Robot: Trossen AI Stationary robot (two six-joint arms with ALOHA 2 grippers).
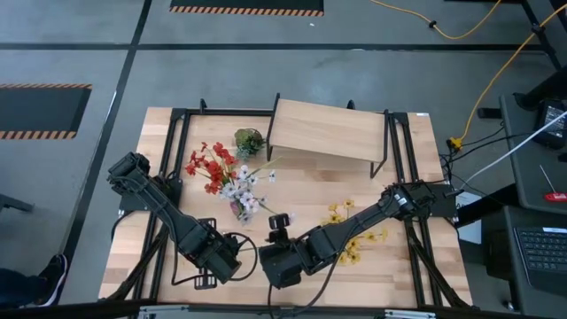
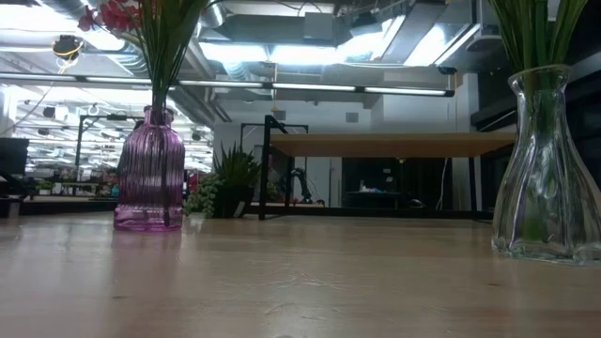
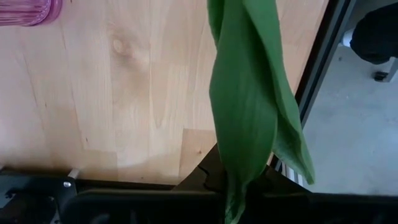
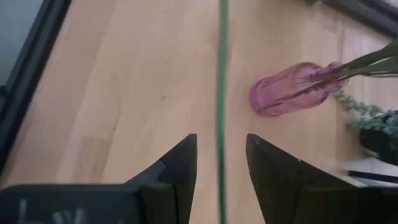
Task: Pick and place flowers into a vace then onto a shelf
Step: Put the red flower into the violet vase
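Green thin flower stem (image 4: 221, 93) stood between the right gripper (image 4: 221, 163)'s released jaws, near the purple ribbed glass vase (image 4: 292, 96) on the light-wood table (image 4: 124, 93); left gripper (image 3: 239, 202) clenched a green leaf (image 3: 249, 99). Risk: stem slipping free before closure.

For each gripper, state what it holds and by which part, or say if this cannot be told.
Left gripper: a green leaf rises from it; grip hidden. Right gripper: open, a thin green stem between its fingers, unclamped.

Both arms reached toward six o'clock; the right tool (image 4: 221, 168) stood open, the left tool (image 1: 221, 261) beside it.
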